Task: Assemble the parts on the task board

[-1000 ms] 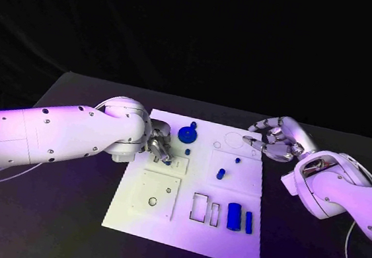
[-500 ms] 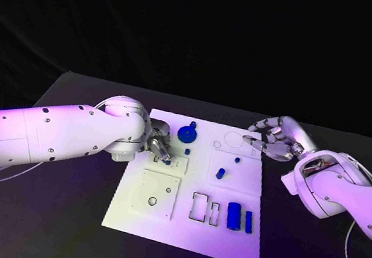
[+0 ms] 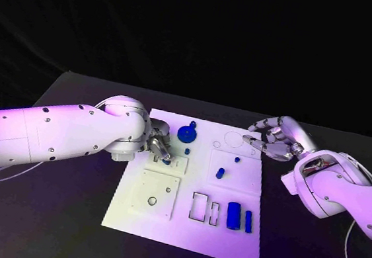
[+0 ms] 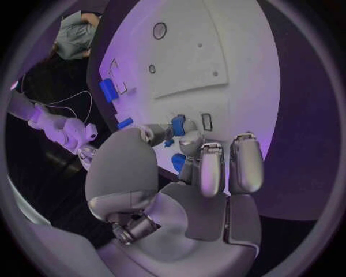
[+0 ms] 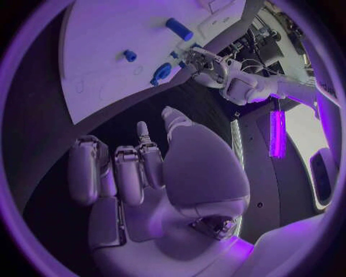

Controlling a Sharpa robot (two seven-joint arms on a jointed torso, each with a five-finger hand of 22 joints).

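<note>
We see the task board (image 3: pixel 154 214), a white rectangular plate, lying in the middle of the head view on the black table (image 3: pixel 76 94), with square and slotted recesses outlined on its face. The parts are small blue pieces: a round disc-like one (image 3: pixel 187 132) near the board's upper edge, a small peg (image 3: pixel 187 151) below it, two more small pieces (image 3: pixel 237 158) and (image 3: pixel 221 172) right of centre, and two cylinders (image 3: pixel 233 216) (image 3: pixel 249 221) lying side by side in the lower right of the board.

Our left hand (image 3: pixel 156 145) sits over the board's upper left part. In the left wrist view its fingers (image 4: pixel 208 167) are curled in and a small blue piece (image 4: pixel 177 124) is pinched at the fingertips, with another blue piece (image 4: pixel 177 162) just beside them.

Our right hand (image 3: pixel 275 141) hangs at the board's upper right corner, over the table edge of the plate; its fingers (image 5: pixel 115 173) are curled in with nothing between them
</note>
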